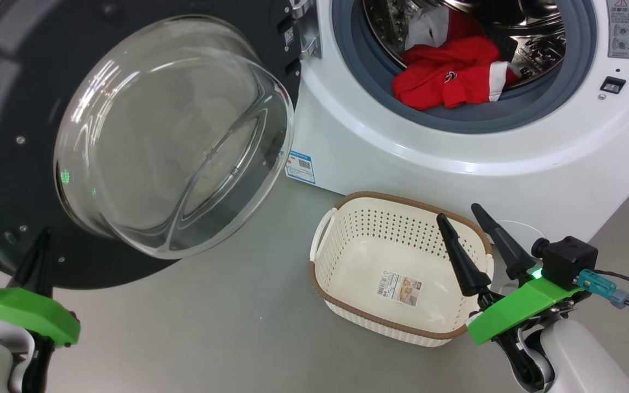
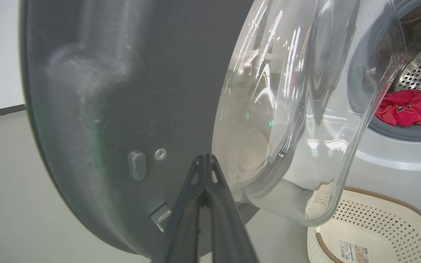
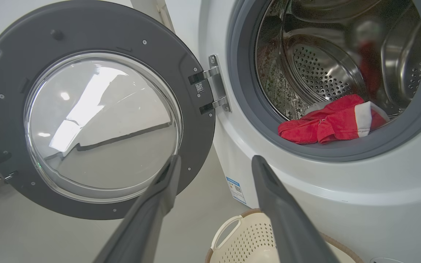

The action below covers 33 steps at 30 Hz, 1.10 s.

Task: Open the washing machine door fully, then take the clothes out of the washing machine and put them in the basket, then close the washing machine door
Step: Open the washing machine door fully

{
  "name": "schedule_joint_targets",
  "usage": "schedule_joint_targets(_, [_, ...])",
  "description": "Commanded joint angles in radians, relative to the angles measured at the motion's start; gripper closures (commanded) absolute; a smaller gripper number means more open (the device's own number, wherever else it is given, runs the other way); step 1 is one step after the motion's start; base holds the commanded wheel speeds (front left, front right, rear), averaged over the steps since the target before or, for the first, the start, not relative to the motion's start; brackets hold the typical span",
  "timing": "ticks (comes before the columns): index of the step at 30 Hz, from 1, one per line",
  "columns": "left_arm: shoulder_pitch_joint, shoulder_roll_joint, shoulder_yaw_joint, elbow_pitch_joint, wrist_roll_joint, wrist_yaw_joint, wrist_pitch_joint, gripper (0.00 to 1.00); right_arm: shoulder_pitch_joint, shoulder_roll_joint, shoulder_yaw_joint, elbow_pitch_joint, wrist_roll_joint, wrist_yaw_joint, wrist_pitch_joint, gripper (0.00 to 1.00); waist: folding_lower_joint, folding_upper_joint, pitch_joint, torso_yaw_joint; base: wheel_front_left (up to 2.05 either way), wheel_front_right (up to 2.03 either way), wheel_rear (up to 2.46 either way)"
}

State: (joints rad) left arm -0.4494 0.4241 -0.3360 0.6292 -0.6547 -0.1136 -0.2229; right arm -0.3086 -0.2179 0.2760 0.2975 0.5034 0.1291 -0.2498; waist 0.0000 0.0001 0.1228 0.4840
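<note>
Right gripper [image 1: 459, 214], fingers spread, hangs over the basket [image 1: 380, 229]; left gripper [image 1: 45, 237], pressed shut, sits low by the door [image 1: 9, 82], perhaps touching it. Door looks fully open. Clothes [image 1: 445, 71] lie in the washing machine [image 1: 402, 158], ahead of the right gripper; unloading and closing remain.

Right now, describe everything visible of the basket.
The basket is small, cream-white plastic, a rounded rectangle with perforated walls, a brown woven-look rim and white side handles. It stands upright on the grey floor, close before the washing machine, below the drum opening. It holds nothing but a label sticker on its bottom. In the head view the right gripper, jaws open, overlaps its right side; contact cannot be told.
</note>
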Motion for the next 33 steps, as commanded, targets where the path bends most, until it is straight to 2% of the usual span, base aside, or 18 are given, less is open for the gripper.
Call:
schedule_joint_targets(1, [-0.01,0.057,0.035,-0.03,-0.004,0.012,-0.013,0.91,0.0,0.009,0.018,-0.024,0.005,0.002,-0.012,0.0,0.0,-0.0001,0.0,-0.001,0.0,0.0,0.0])
schedule_joint_targets(4, [0.007,0.059,0.034,-0.073,-0.004,0.027,-0.011,0.55,0.0,0.01,0.017,-0.024,0.004,0.002,-0.012,0.0,0.0,-0.0001,0.0,-0.004,0.0,0.0,0.0])
schedule_joint_targets(5, [0.013,0.059,0.035,-0.088,-0.006,0.031,-0.011,0.41,0.0,0.01,0.017,-0.025,0.004,0.002,-0.012,0.0,0.0,-0.0001,0.0,-0.005,0.0,0.0,0.0])
schedule_joint_targets(6, [0.02,0.058,0.037,-0.102,-0.01,0.034,-0.01,0.16,0.0,0.01,0.016,-0.025,0.004,0.002,-0.012,0.0,0.0,-0.0001,-0.001,-0.006,0.0,0.0,0.0])
schedule_joint_targets(7, [0.026,0.06,0.037,-0.114,-0.011,0.038,-0.007,0.0,0.0,0.011,0.015,-0.026,0.004,0.002,-0.012,0.0,0.0,-0.0001,-0.001,-0.006,0.0,0.0,0.0])
schedule_joint_targets(20, [0.115,0.058,0.028,-0.292,-0.01,0.103,0.008,0.0,0.01,0.011,0.008,-0.032,0.002,0.002,-0.012,0.0,0.0,-0.0001,-0.016,-0.028,0.0,0.0,0.0])
schedule_joint_targets(33, [0.208,0.044,0.017,-0.504,0.0,0.177,0.008,0.0,0.009,0.009,0.018,-0.036,0.002,0.002,-0.012,0.0,0.0,-0.0001,-0.03,-0.099,0.0,0.0,0.0])
